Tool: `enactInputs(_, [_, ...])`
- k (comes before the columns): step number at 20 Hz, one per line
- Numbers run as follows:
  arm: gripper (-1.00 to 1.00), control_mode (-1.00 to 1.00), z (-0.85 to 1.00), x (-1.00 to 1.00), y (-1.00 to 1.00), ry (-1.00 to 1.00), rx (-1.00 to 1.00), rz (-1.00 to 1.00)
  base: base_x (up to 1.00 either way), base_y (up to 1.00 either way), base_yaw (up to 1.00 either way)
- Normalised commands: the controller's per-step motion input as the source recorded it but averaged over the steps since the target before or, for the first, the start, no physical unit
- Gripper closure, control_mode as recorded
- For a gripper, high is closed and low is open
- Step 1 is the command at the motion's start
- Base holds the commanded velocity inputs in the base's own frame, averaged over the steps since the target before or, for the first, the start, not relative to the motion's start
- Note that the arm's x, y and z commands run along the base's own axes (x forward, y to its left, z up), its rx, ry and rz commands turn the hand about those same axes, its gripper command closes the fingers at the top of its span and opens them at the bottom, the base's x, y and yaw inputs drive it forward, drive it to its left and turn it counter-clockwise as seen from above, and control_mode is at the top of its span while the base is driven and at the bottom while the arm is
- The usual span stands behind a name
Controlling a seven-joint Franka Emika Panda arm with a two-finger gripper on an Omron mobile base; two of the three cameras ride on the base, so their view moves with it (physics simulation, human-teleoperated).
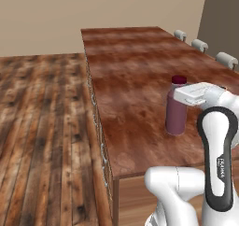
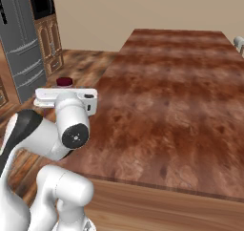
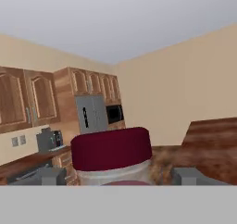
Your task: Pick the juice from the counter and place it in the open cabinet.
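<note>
The juice (image 1: 176, 115) stands upright on the reddish-brown counter (image 1: 130, 61), near its front right part. It is a dark purple bottle with a maroon cap (image 2: 64, 81). My gripper (image 1: 181, 97) is at the bottle's neck, just under the cap. In the hand view the cap (image 3: 111, 149) sits in the middle, between the two fingertips (image 3: 51, 177). A gap shows on each side, so my gripper (image 3: 120, 177) is open around the bottle. The white hand (image 2: 66, 97) covers the bottle's body in the right base view. The open cabinet is out of view.
Chair backs (image 1: 200, 44) line the counter's far right edge. A steel fridge (image 2: 19, 48) and a built-in microwave (image 2: 43, 5) stand across the wood floor (image 1: 42, 127). Wall cabinets (image 3: 18, 102) with shut doors and a coffee machine (image 3: 48, 140) are beyond the bottle.
</note>
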Motion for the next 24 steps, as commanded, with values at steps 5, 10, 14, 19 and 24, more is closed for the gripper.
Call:
enactInputs(5, [1.00, -1.00, 0.38, -0.43, -0.17, 0.00, -0.02, -0.21, 0.00, 0.00, 0.00])
enactInputs(10, [1.00, -1.00, 0.39, -0.25, -0.10, 0.00, 0.00, -0.14, 0.00, 0.00, 0.00])
enactInputs(14, [1.00, -1.00, 0.26, -0.09, -0.04, 0.00, -0.01, -0.11, 0.00, 0.00, 0.00])
enactInputs(19, [1.00, -1.00, 0.06, -0.01, -0.01, -0.02, -0.02, -0.08, 0.00, 0.00, 0.00])
enactInputs(24, [1.00, -1.00, 0.00, -0.05, -0.04, -0.07, -0.03, -0.07, 0.00, 0.00, 0.00])
